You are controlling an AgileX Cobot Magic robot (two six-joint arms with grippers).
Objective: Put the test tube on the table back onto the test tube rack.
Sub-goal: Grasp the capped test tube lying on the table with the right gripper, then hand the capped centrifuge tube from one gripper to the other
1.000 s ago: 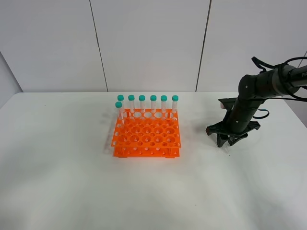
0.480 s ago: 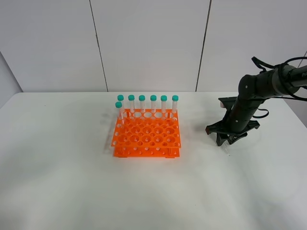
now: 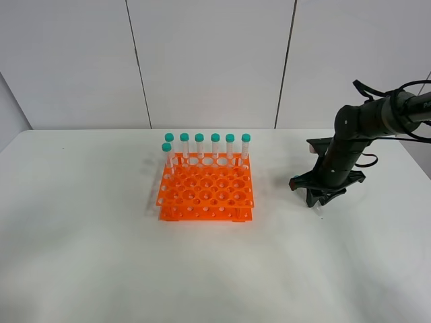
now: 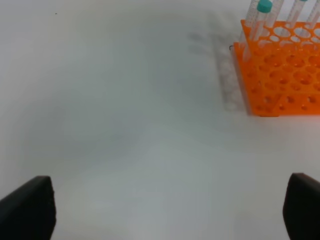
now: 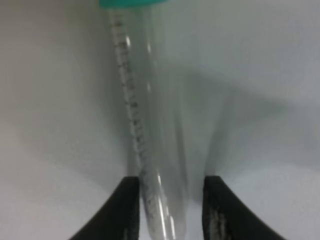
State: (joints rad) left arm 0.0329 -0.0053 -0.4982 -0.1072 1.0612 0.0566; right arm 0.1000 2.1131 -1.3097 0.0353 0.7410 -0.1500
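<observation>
The test tube (image 5: 150, 125), clear with a teal cap, lies on the white table (image 3: 101, 235) to the right of the rack. My right gripper (image 3: 322, 200) is lowered onto it and hides most of it in the exterior high view. In the right wrist view the tube's lower end sits between the two black fingers (image 5: 127, 210), with a gap still left on its right side, so the right gripper (image 5: 170, 200) is not yet shut on it. The orange test tube rack (image 3: 205, 192) stands mid-table. My left gripper (image 4: 162, 207) is open over bare table, near the rack's (image 4: 280, 75) left side.
Several teal-capped tubes (image 3: 215, 145) stand upright along the rack's back row, and one stands in the second row at the left. The other holes show no tubes. A white panelled wall rises behind the table.
The right gripper's jaws have narrowed around the test tube. The arm has barely shifted. The rack and its tubes have not moved.
</observation>
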